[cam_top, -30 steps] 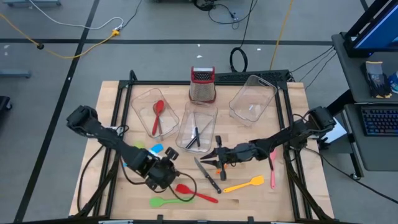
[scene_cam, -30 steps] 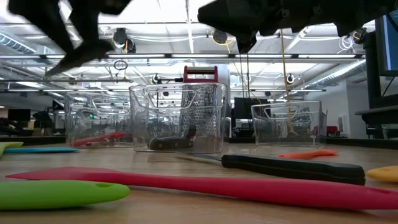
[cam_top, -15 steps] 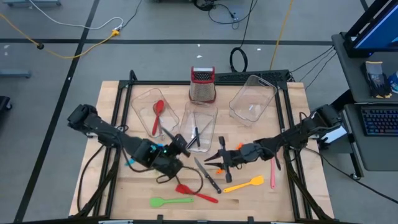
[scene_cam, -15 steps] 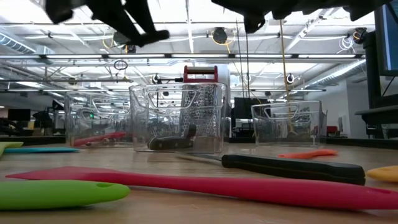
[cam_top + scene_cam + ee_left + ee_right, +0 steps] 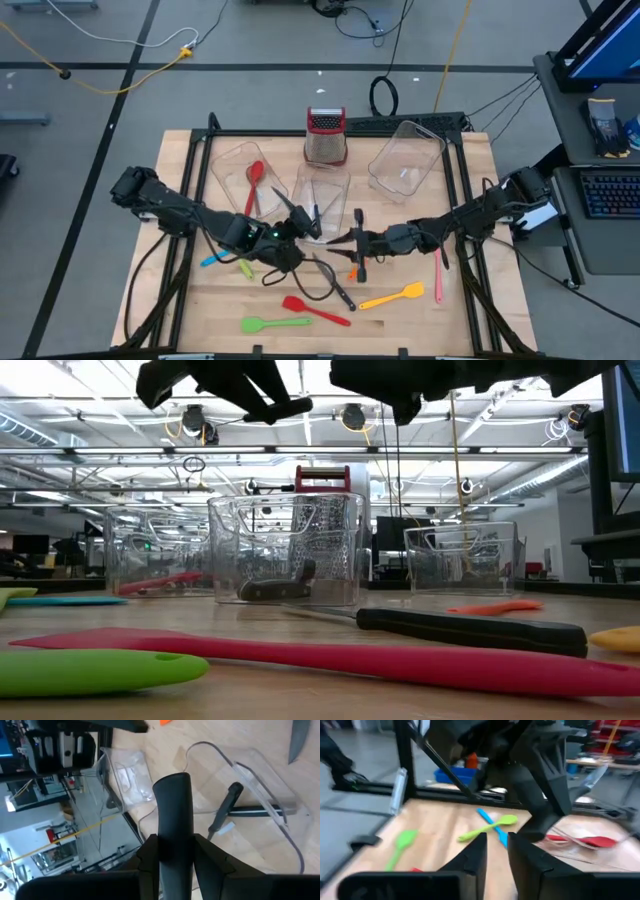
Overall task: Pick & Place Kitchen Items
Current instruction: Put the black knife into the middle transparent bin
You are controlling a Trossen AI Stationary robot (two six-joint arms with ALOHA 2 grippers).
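A red spoon [image 5: 253, 178] and a knife [image 5: 315, 214] already lie in the tubs [image 5: 318, 203]; most utensils remain on the bench [image 5: 440, 320]. The left claw [image 5: 301, 222] clenches a black-handled knife [image 5: 173, 820] above the middle tub. The right claw [image 5: 353, 243] hovers nearby, nearly closed and holding nothing.

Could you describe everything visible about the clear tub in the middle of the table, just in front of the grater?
The middle tub is a clear, rigid-looking plastic box, rectangular with rounded corners, standing upright and open-topped on the wooden table. It sits between two similar tubs, just in front of the grater. A black-handled knife lies on its floor. The left gripper, shut on a dark handle, hangs over its near end.
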